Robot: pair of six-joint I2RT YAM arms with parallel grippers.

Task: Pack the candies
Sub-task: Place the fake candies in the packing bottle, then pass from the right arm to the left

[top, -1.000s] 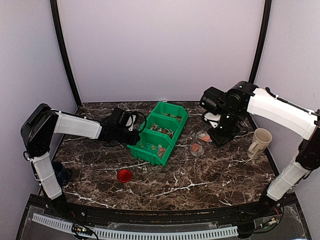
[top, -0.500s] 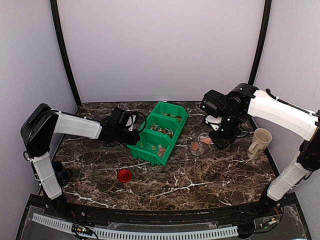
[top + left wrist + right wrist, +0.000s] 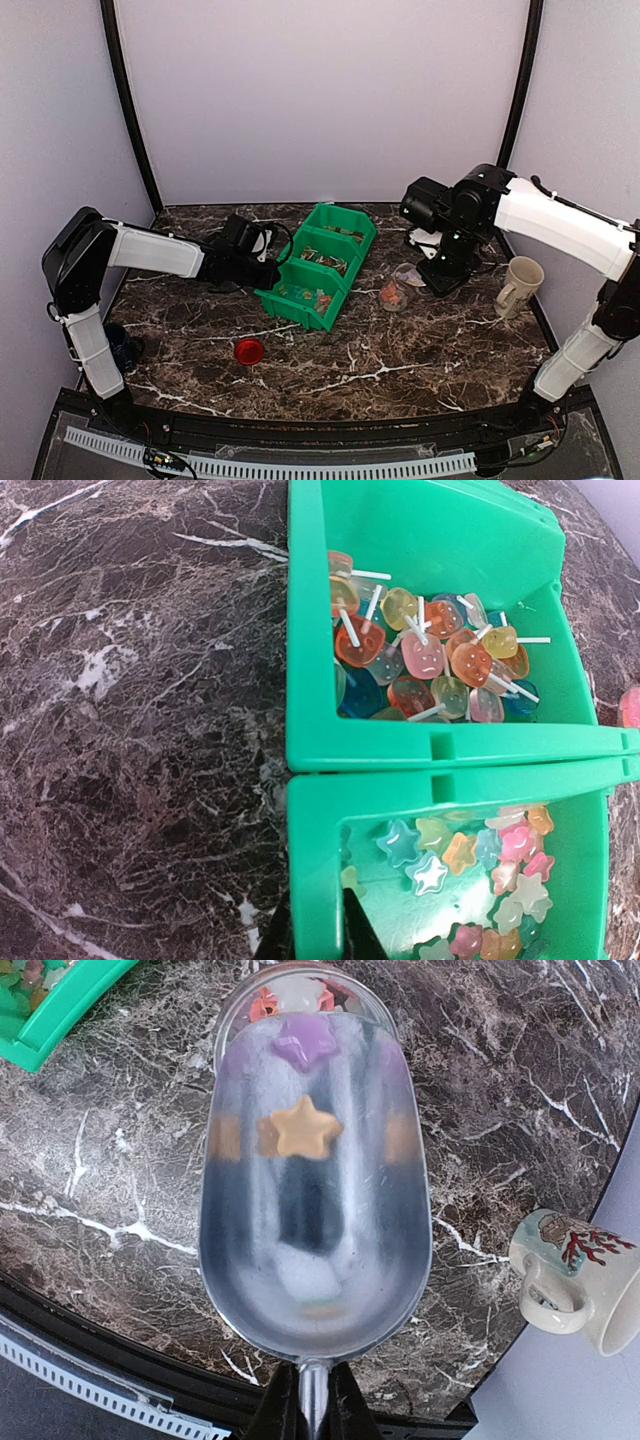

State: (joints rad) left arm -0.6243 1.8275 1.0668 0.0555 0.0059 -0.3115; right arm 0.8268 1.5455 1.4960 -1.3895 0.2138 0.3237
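"Right wrist view first: what do the right jaws have?"

"They're clenched on the handle of a metal scoop. An orange and a purple star candy lie toward its far tip, which is at the mouth of a clear jar. A mug stands to the right."

"And the left jaws?"

"Pinching the left wall of the nearest green bin on the tabletop. Most star candies lie in that bin; lollipops fill the one beyond."
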